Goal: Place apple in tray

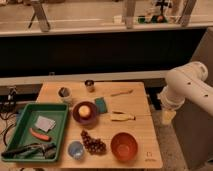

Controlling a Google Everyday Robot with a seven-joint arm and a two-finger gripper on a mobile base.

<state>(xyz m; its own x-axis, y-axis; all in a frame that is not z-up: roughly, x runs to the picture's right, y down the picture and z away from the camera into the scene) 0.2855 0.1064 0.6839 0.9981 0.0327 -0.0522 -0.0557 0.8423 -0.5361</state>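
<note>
Camera view, first step: apple (85, 110) on the dark plate (76, 116) mid-frame, tray (64, 131) at lower left, gripper (167, 116) far off at the right edge, wide or narrow cannot tell, next needing a reach over to grab it.

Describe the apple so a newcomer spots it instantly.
The gripper hangs off the wooden table's right edge; start instead at the green tray on the left, then the dark maroon plate just right of it. The apple sits on that plate: round, pale yellow-orange, unlike the dark grapes nearby.
</note>
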